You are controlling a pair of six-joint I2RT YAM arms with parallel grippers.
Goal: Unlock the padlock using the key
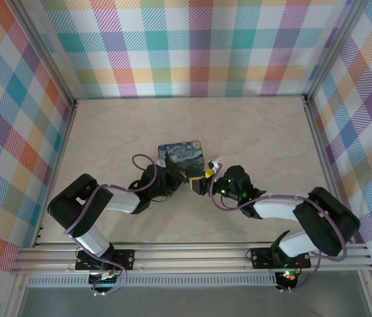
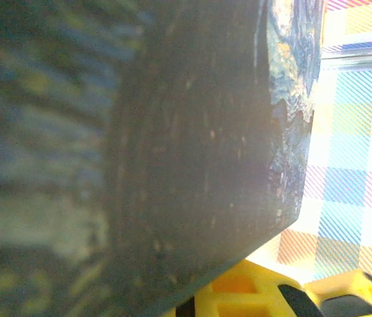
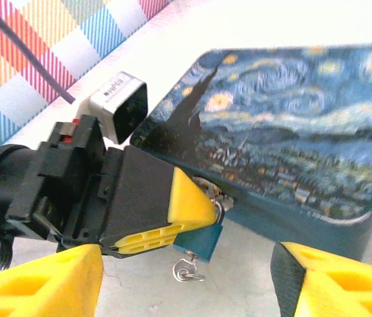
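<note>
The padlock (image 3: pixel 204 239), a tiny dark-blue body on a silvery shackle, hangs from the hasp on the front wall of the Starry-Night tin (image 3: pixel 291 139) (image 1: pixel 180 157). The key (image 3: pixel 187 269) sticks out of its underside with a small ring. My left gripper (image 3: pixel 196 214) (image 1: pixel 186 177) comes in from the left, its yellow-tipped finger lying over the padlock's body and pinching it; the other finger is hidden. My right gripper (image 3: pixel 186 284) (image 1: pixel 207 176) stands open just in front, with one finger (image 3: pixel 41 284) left of the key and the other well to its right.
The tin stands at the table's middle, its dark side wall (image 2: pixel 192 145) pressed close to the left wrist camera. Checked walls enclose the table on three sides. Both arms crowd together at the tin's near edge.
</note>
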